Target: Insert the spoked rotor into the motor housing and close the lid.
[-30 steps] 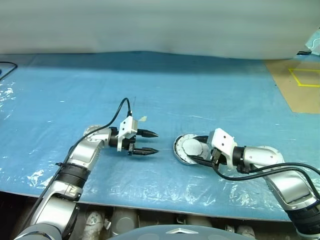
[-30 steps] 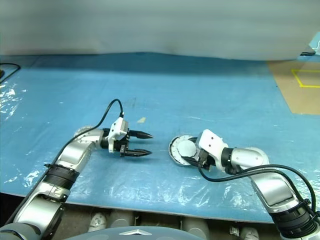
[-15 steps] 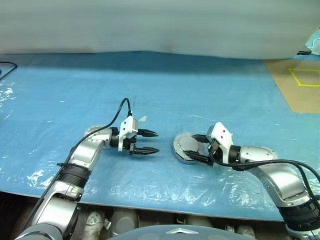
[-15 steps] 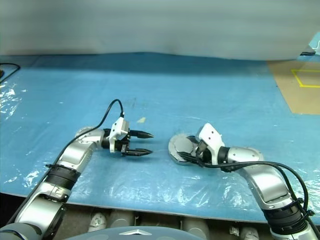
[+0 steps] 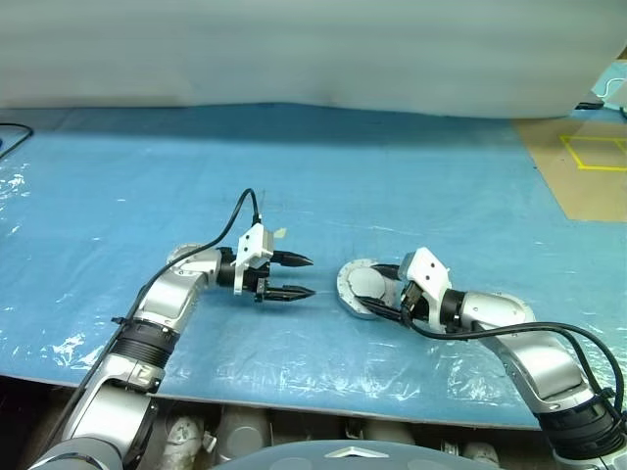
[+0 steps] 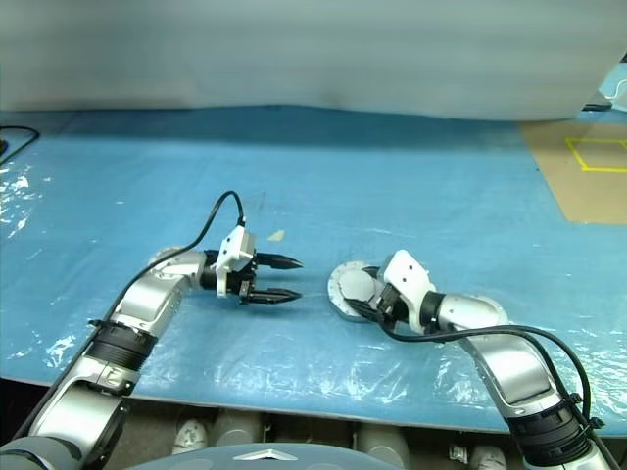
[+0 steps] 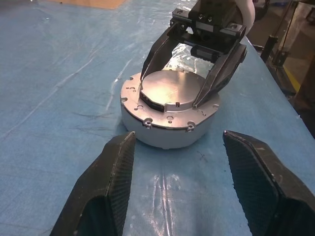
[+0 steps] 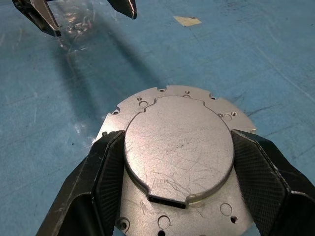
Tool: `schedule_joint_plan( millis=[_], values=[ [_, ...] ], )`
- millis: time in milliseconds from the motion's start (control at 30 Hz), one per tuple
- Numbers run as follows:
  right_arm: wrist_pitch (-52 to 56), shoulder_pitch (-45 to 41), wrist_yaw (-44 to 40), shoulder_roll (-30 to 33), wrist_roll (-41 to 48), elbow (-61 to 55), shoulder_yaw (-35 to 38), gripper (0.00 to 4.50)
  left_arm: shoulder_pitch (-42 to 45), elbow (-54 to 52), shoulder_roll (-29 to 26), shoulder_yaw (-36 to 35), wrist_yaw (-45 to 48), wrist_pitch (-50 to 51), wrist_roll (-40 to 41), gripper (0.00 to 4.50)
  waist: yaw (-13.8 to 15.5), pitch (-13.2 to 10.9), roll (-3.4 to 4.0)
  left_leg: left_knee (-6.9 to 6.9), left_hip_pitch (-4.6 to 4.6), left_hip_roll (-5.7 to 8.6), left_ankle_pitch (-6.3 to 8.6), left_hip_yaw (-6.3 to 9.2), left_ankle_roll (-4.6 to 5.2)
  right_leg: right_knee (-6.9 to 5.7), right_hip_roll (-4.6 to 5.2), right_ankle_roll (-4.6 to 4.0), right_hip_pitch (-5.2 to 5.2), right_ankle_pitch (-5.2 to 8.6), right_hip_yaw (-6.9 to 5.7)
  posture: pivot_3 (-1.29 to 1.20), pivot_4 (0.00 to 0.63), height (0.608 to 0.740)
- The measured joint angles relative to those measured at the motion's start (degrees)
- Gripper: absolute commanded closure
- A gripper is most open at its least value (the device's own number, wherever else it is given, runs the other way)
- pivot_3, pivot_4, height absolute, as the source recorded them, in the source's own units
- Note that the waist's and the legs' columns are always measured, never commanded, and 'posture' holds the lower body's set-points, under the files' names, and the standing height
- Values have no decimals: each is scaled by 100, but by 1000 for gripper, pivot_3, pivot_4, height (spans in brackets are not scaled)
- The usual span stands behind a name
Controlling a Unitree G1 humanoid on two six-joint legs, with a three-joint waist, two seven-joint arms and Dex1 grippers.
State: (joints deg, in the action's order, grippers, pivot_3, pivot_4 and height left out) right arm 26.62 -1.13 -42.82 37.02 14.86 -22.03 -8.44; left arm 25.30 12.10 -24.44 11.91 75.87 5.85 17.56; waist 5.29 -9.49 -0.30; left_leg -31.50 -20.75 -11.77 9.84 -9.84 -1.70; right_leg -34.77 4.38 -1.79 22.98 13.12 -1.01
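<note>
Right gripper (image 8: 178, 162) clasps the lid (image 8: 178, 147) on the housing (image 7: 167, 128); it should press down squarely while the left gripper (image 5: 297, 276) waits wide.

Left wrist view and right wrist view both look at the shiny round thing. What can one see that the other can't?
Left wrist view: the round silver metal motor housing's pale side wall. Right wrist view: a small tan tape scrap lying on the blue plastic sheet. Both: the flat round silver lid sitting on top, the right gripper astride it, and the open left gripper.
</note>
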Motion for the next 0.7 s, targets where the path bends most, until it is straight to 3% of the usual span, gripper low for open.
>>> schedule_joint_plan(
  millis=[267, 700],
  values=[
    [-219, 9, 102, -47, -168, 134, -162, 1534, 11, -109, 4, 0, -35, 75, 0, 1494, -23, 22, -28, 23, 80, 3, 11, -8, 16, 12, 0, 32, -63, 19, 14, 0, 150, 740],
    [267, -107, 195, -287, 41, 235, -15, 1534, 9, -123, 67, 6, -123, 91, -1, 1494, -23, 41, -57, 31, 81, 6, 12, 0, 16, 24, 0, 33, -58, 19, 28, 0, 150, 740]
  ],
)
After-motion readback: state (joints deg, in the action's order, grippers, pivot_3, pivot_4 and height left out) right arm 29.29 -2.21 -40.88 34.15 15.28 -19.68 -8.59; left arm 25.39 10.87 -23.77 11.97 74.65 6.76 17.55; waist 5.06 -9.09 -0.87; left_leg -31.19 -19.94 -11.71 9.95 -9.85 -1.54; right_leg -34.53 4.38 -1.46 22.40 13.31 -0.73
